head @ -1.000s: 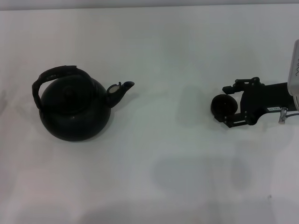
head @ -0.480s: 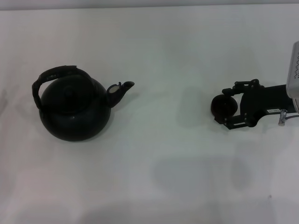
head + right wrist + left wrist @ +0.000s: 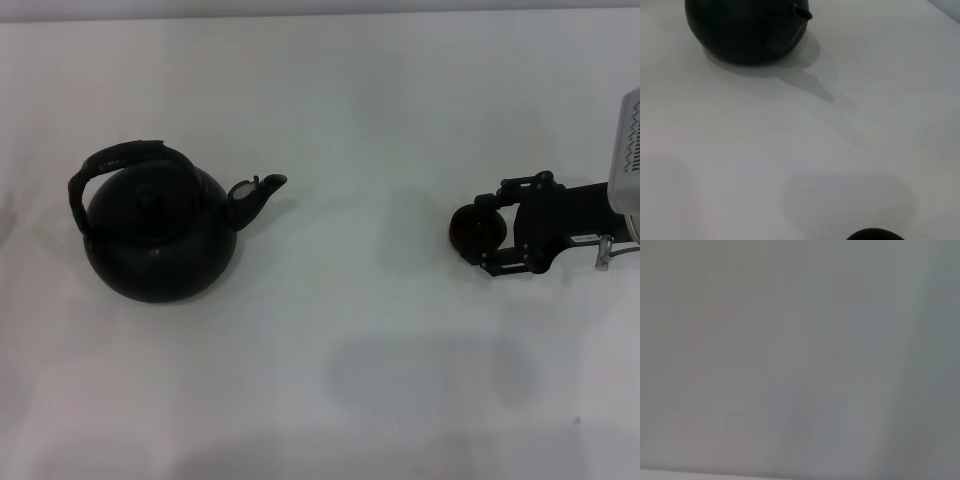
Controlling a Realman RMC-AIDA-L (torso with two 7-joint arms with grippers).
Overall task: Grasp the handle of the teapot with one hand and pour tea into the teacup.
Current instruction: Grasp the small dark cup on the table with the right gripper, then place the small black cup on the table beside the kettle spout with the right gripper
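Note:
The black teapot [image 3: 158, 238] stands on the white table at the left of the head view, spout pointing right. Its arched handle [image 3: 125, 157] spans over the domed lid. My right gripper [image 3: 486, 229] reaches in from the right edge and is shut on the small dark teacup [image 3: 474, 228], which stands on the table. In the right wrist view the teapot [image 3: 747, 30] is far off and the teacup's rim [image 3: 874, 235] shows at the edge. My left gripper is out of view; its wrist view shows only a blank grey surface.
The white table [image 3: 350, 120] stretches between the teapot and the cup. A soft shadow [image 3: 430, 372] of the right arm lies on the table in front of the cup.
My right gripper with the teacup has barely moved. The teapot has not moved.

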